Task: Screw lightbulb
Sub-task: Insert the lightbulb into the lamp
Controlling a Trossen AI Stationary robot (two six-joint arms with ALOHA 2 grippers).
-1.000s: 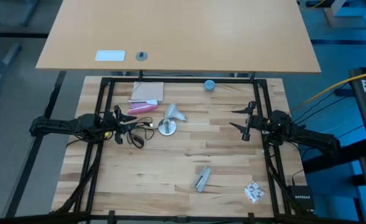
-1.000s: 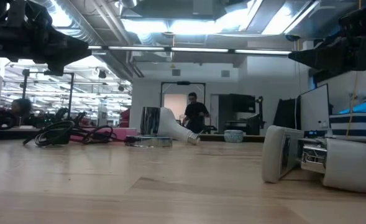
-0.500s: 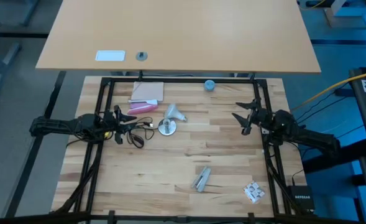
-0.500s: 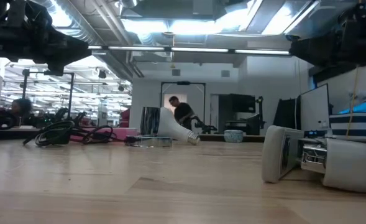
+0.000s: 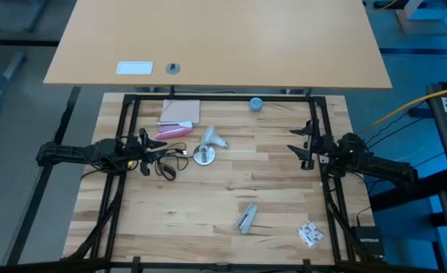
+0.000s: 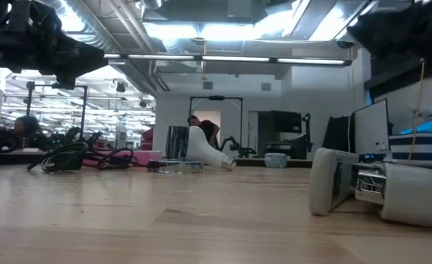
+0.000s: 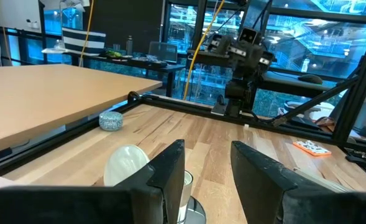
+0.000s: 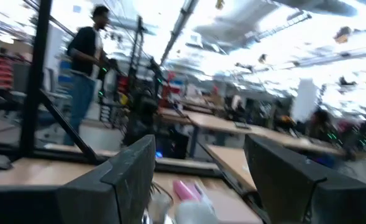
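White and frosted, the lightbulb (image 5: 214, 138) lies on its side on the wooden worktop (image 5: 223, 197), touching the shiny round metal disc (image 5: 203, 156), with a pink object (image 5: 173, 132) and a tangle of black cable (image 5: 165, 164) near it. Left claw (image 5: 143, 146) hangs at the worktop's left edge beside the cable, partly open and empty. Right claw (image 5: 305, 144) hovers at the right edge, well apart from the bulb, spread wide and holding nothing.
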